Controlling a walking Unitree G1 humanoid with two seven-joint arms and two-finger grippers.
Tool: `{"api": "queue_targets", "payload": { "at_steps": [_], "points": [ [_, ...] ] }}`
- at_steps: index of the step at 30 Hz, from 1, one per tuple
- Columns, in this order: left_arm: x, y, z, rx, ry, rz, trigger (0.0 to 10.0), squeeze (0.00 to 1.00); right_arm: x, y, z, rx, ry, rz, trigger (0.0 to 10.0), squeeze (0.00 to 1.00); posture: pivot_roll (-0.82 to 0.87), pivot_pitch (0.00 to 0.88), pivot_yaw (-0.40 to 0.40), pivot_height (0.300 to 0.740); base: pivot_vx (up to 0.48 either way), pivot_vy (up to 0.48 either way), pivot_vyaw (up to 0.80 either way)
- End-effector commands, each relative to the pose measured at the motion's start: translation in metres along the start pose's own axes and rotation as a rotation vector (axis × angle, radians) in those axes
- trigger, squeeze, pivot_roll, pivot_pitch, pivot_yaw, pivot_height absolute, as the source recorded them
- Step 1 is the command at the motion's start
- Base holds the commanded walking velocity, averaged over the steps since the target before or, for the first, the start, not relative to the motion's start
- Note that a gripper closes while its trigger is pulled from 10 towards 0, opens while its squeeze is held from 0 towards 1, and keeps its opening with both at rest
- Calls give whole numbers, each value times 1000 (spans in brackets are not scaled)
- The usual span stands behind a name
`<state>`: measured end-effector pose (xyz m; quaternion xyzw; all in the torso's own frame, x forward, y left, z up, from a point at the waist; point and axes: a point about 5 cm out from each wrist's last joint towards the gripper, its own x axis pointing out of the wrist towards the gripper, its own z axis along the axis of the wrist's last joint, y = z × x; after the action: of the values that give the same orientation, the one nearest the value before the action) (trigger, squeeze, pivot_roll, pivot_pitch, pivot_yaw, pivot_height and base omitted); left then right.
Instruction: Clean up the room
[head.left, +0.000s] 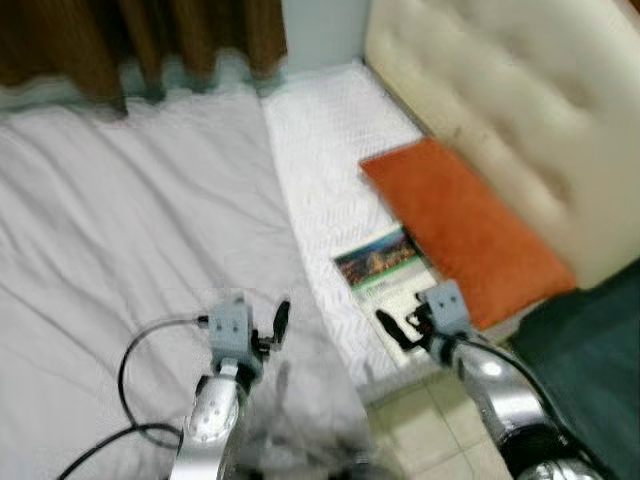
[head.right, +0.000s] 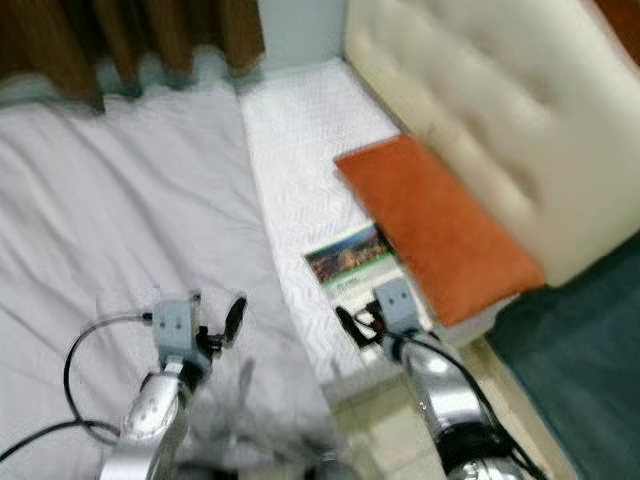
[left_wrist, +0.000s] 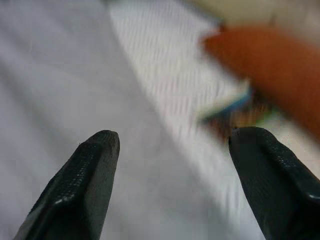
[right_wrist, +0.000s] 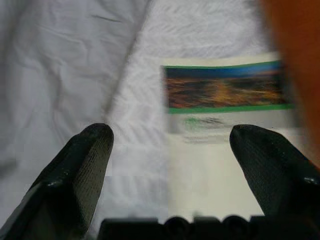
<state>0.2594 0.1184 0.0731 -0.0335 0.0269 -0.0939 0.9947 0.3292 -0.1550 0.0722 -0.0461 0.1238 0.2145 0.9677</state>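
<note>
A booklet (head.left: 385, 270) with a picture cover lies on the white mattress (head.left: 330, 180), partly under an orange cushion (head.left: 462, 228). My right gripper (head.left: 398, 328) hovers open just over the booklet's near end; in the right wrist view the booklet (right_wrist: 225, 115) lies ahead between the fingers (right_wrist: 75, 170). My left gripper (head.left: 280, 325) stands open over the grey sheet (head.left: 130, 240), nothing between its fingers (left_wrist: 80, 185).
A cream padded headboard (head.left: 510, 110) leans at the right behind the cushion. Brown curtains (head.left: 130, 40) hang at the back. Tiled floor (head.left: 430, 430) shows at the bed's near corner, with a dark green surface (head.left: 590, 360) to its right. A black cable (head.left: 130, 380) loops by my left arm.
</note>
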Motion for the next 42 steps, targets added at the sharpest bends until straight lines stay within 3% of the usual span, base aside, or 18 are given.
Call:
{"api": "queue_targets", "payload": {
  "at_steps": [1,2,4,7,11,12,16,21,28,36,37,38,39,42],
  "points": [
    [-5,-21,20,-21,-55,-59,10000,0,-6,-7,-22,98,83,-54,10000,0,2,537,-86,740,0,0,0],
    [-5,-21,20,-21,-55,-59,10000,0,-6,-7,-22,98,83,-54,10000,0,2,537,-86,740,0,0,0],
    [-13,-6,32,20,-64,-53,10000,0,-2,-10,-24,167,100,-94,10000,0,61,627,-57,740,0,0,0],
    [-21,8,44,67,-76,-28,10000,0,4,-9,-23,235,96,-118,10000,0,98,679,-38,740,0,0,0],
    [-40,28,65,133,-78,36,10000,0,24,7,-3,390,3,-95,10000,0,134,745,-8,740,0,0,0],
    [-40,28,65,133,-78,36,10000,0,24,7,-3,390,3,-95,10000,0,134,745,-8,740,0,0,0],
    [-65,22,67,155,-46,35,10000,0,33,22,3,437,-42,-82,10000,0,170,734,8,740,0,0,0],
    [-79,20,63,153,3,32,10000,0,39,34,12,458,-85,-31,10000,0,155,723,-11,740,0,0,0],
    [-86,24,60,155,47,55,10000,0,37,40,-4,364,3,-45,10000,0,162,717,-14,740,0,0,0],
    [-84,22,61,155,51,47,10000,0,38,53,-14,437,37,-34,10000,0,155,721,-13,740,0,0,0],
    [-84,21,61,157,52,42,10000,0,38,54,-15,451,38,-36,1137,0,154,718,-14,740,0,0,0],
    [-84,21,61,157,52,42,10000,0,38,54,-15,451,38,-36,1137,0,154,718,-14,740,0,0,0],
    [-83,20,61,158,53,39,10000,0,38,54,-15,460,38,-38,0,0,154,718,-14,740,0,0,0],
    [-81,20,60,162,54,37,10000,0,39,56,-16,475,50,-50,0,0,152,711,-14,740,0,0,0]
  ]
}}
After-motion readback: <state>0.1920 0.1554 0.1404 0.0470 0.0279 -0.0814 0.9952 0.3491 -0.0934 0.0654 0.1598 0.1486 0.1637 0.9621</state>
